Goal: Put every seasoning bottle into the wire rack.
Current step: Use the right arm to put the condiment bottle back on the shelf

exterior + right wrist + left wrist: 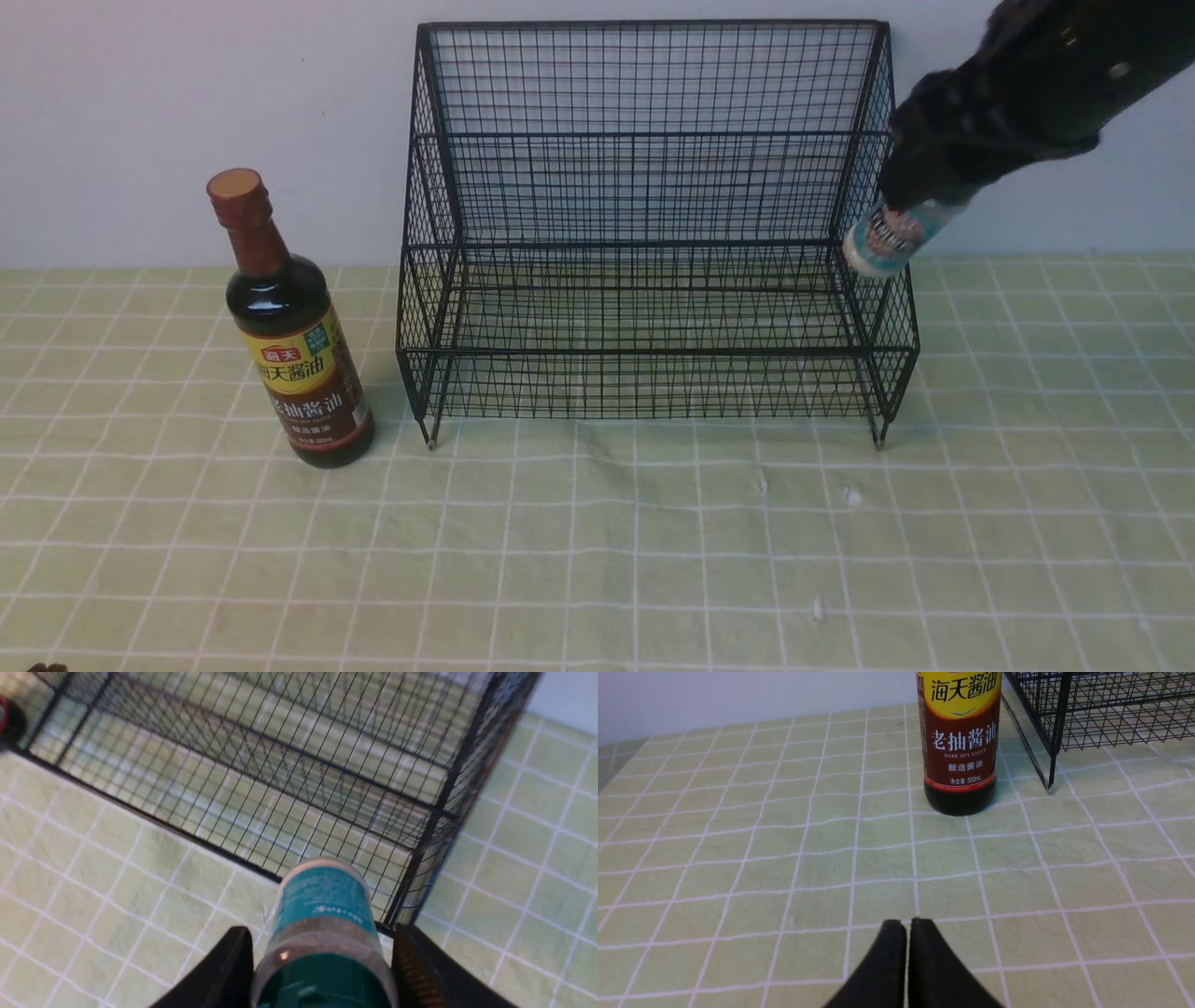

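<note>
The wire rack (644, 245) stands mid-table against the wall with both tiers bare; it also shows in the wrist views (1057, 718) (439, 807). The tall soy-sauce bottle (299, 364) stands upright on the cloth left of the rack, apart from it. My right gripper (920, 196) holds the small shaker (892, 238) tilted in the air at the rack's right end, its fingers (233, 961) on either side below the green cap. The shaker (324, 896) hangs over the rack's front right corner. My left gripper (908, 921) is shut and empty, low over the cloth, well short of the soy-sauce bottle (959, 742).
A green cloth with a white grid (597, 541) covers the table. A pale wall (187, 112) runs right behind the rack. A few small white specks (851, 497) lie on the cloth in front of the rack's right leg.
</note>
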Robot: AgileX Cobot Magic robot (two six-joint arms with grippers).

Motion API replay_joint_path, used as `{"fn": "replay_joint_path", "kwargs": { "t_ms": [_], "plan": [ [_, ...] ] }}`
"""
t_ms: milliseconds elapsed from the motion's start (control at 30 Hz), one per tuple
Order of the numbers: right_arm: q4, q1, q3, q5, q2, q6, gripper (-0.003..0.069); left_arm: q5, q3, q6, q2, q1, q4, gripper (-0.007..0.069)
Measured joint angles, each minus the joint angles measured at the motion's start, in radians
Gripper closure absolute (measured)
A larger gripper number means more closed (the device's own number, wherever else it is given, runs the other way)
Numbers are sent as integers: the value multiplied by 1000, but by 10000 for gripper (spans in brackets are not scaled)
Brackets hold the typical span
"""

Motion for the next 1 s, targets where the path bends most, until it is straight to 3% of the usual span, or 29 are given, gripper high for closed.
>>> {"fn": "replay_joint_path", "kwargs": {
  "t_ms": [267,533,1000],
  "plan": [
    [-55,47,1,-70,138,5,309,0,0,0,0,0,0,631],
    [-73,66,-1,-183,169,8,309,0,0,0,0,0,0,631],
    [-122,66,1,-239,183,55,309,0,0,0,0,0,0,631]
  ]
}}
